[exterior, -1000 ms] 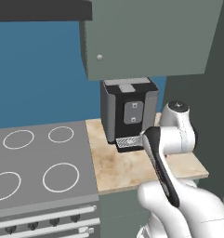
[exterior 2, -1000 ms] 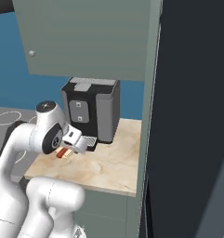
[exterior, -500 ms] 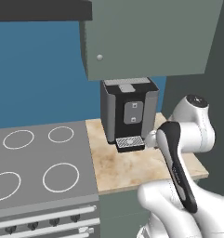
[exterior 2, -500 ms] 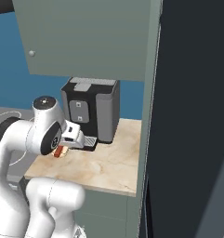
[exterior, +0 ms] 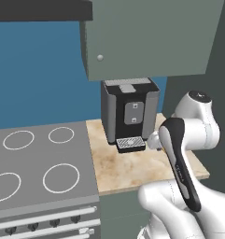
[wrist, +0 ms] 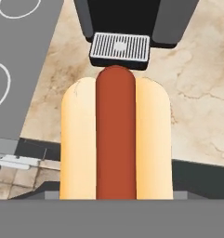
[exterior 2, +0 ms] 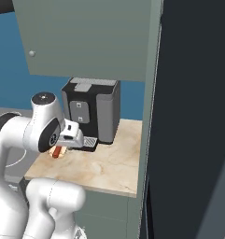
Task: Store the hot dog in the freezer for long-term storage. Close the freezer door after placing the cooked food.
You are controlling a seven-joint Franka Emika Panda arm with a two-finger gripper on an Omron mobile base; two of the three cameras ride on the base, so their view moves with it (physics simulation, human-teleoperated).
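The hot dog (wrist: 115, 139), a red sausage in a tan bun, runs lengthwise up the middle of the hand view, close to the camera and above the marble counter (wrist: 197, 93). It covers my fingertips there. In the right base view the hot dog (exterior 2: 56, 152) hangs just under my white hand, with my gripper (exterior 2: 59, 149) shut on it, in front of the coffee machine's drip tray. The freezer (exterior 2: 198, 102) is the tall dark blue-grey body along the right of that view; I cannot make out its door panel or handle.
A black coffee machine (exterior: 129, 112) stands at the back of the counter (exterior: 132, 168) under grey-green wall cabinets (exterior: 146, 37). Left of the counter lies a stove top with ring burners (exterior: 34, 163). My own elbow and forearm (exterior: 179, 158) cross the counter's right side.
The arm's upper joints have swung right and higher in the left base view. The hand with the hot dog has stayed in front of the coffee machine, shifting only slightly.
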